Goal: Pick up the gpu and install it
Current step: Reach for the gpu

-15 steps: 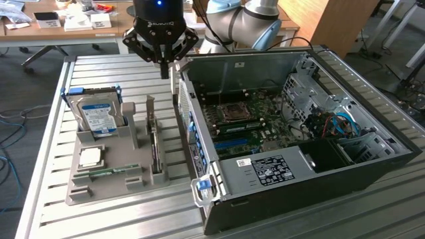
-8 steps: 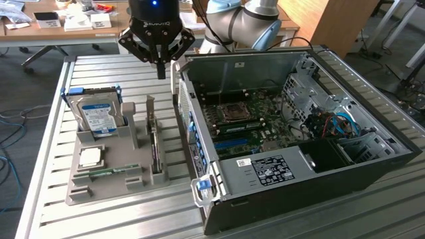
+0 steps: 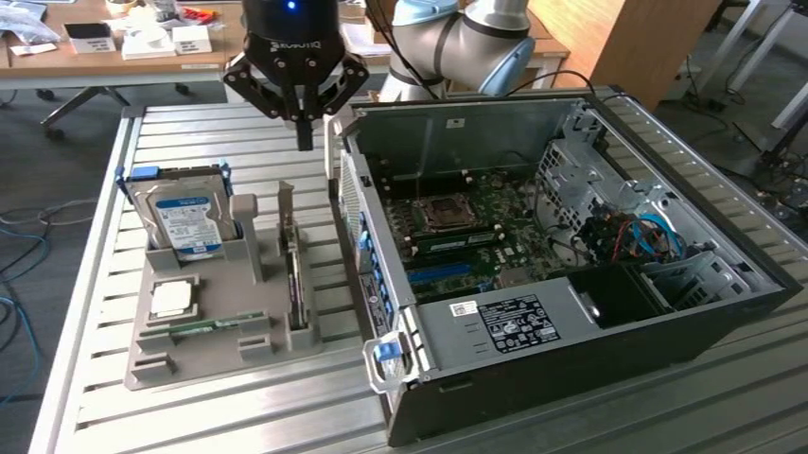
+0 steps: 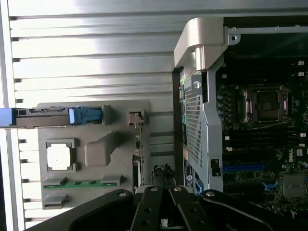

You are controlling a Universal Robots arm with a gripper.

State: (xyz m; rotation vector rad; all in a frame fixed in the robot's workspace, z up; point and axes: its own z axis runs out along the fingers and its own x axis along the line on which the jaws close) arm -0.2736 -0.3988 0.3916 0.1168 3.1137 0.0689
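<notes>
The grey plastic holder's [image 3: 189, 364] slot hides the lower edge of the thin dark gpu card [image 3: 294, 274] from us. We cannot read the small print on the white label [image 3: 516, 322] of the silver power supply box [image 3: 448, 336].

The gripper [image 3: 303, 142] is black, and the arm [image 3: 467, 38] is silver-grey with pale blue caps. The table [image 3: 215, 132] is bare silver metal, ribbed in parallel slats. The tray [image 3: 240, 345] is plain grey. The hard drive [image 3: 187, 222] has a blue-and-white label and a blue caddy [image 3: 139, 175]. The CPU [image 3: 172, 299] is silver-white and the memory stick [image 3: 202, 327] is green. The gpu [image 3: 294, 284] is dark with a silver bracket. The case [image 3: 707, 331] is black outside and grey inside, with a dark green motherboard [image 3: 486, 236], a blue slot [image 3: 442, 276], blue cables [image 3: 650, 236] and a black-and-white label [image 3: 518, 322].
</notes>
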